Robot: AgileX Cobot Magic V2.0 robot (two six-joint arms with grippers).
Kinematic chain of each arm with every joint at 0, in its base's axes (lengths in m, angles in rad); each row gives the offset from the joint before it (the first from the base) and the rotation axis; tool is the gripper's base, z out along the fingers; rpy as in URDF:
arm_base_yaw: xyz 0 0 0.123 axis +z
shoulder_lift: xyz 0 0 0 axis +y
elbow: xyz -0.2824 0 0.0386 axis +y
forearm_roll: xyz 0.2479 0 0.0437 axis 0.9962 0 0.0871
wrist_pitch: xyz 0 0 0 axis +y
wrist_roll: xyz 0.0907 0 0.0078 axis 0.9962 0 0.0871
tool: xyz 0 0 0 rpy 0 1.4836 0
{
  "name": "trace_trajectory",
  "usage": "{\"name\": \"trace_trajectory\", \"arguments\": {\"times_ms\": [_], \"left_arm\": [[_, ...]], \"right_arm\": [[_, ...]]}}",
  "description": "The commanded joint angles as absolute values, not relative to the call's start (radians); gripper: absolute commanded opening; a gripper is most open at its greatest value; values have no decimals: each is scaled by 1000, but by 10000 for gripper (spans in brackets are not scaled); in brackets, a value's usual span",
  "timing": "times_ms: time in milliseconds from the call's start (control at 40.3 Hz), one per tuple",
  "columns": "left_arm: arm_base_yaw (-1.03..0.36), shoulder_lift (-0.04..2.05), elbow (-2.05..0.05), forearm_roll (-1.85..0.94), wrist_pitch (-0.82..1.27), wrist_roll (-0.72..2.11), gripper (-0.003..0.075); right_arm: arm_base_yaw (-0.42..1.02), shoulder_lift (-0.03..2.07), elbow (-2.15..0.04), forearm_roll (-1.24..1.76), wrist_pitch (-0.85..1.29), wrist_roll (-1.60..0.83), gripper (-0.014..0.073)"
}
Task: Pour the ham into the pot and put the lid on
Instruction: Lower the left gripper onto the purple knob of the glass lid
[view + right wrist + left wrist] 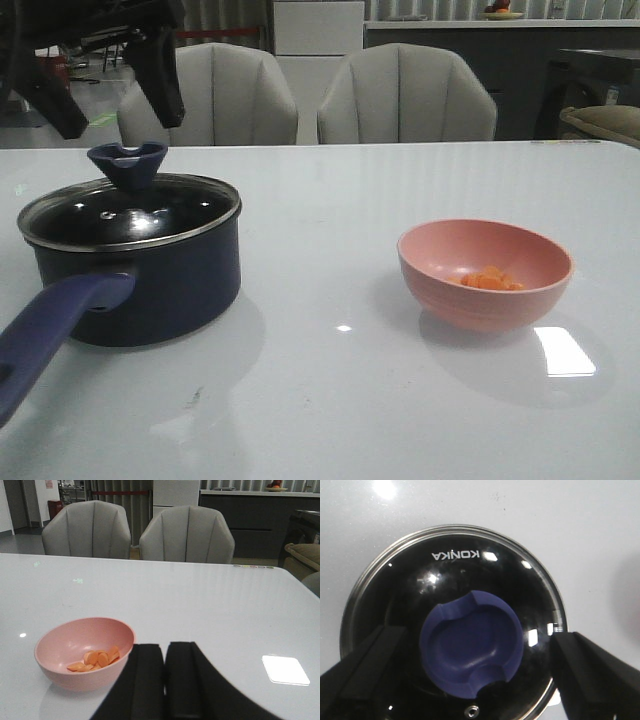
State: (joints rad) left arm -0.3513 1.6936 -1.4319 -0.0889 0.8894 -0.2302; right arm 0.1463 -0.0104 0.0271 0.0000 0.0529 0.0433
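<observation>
Front view, pot handle (55, 325): nearest the camera, running off the lower left edge from the pot (140, 290), which stands on the white table (330, 400).
Front view, lid (130, 212): seated on the pot, blue knob (127, 163) up; contents of the pot hidden behind the dark glass.
Front view, left gripper (105, 95): above the knob, fingers spread wide, holding nothing.
Front view, pink bowl (485, 272): well apart to the right, with ham (490, 280) in its bottom.
Left wrist view, lid (450, 580): seen from above, "KONKA" printed on the glass; the two fingers (365, 665) flank the knob (471, 645) without touching it.
Right wrist view, right gripper (165, 680): fingers pressed together, apparently on nothing.
Right wrist view, pink bowl (65, 640): near the fingers, several orange ham (95, 660) slices inside.
</observation>
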Motion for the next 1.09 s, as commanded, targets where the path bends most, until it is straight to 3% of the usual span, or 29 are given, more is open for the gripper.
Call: {"name": "trace_trajectory", "arguments": {"times_ms": [0,670,918,1067], "left_arm": [[-359,1678,-1485,-73,878,-260,607],[-359,1756,-1501,-77,871,-283,601],[-359,1759,-1501,-77,871,-283,442],[-359,1773,-1501,-84,884,-283,423]], "right_arm": [[146,-30,22,-8,-34,41,143],[146,-30,22,-8,-34,41,143],[146,-30,22,-8,-34,41,143],[146,-30,22,-8,-34,41,143]]}}
